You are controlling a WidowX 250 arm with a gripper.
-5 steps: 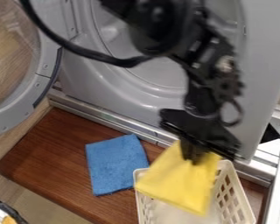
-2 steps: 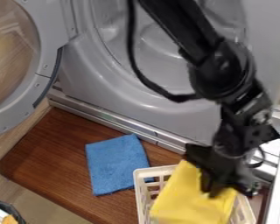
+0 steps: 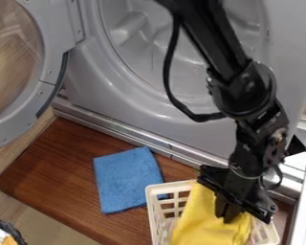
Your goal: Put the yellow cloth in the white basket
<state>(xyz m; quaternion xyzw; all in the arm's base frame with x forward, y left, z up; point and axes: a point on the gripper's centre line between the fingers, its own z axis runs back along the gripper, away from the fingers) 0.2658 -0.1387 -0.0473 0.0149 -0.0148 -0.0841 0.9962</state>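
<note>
The black gripper (image 3: 227,216) points down over the white basket at the bottom right, its fingers closed on the yellow cloth (image 3: 210,222). Within the rim of the white basket (image 3: 154,206), the cloth hangs in folds below and left of the fingers. It covers much of the basket's inside, so whether it touches the bottom I cannot tell.
A blue cloth (image 3: 126,179) lies flat on the brown wooden board (image 3: 60,167), just left of the basket. Behind stands a grey washing machine body (image 3: 162,107) with its round door (image 3: 44,95) swung out at the left. A metal rail runs along the right edge.
The gripper has moved right and down with the yellow cloth, from above the basket's middle to low within its rim. Since the middle frame it shifted slightly left.
</note>
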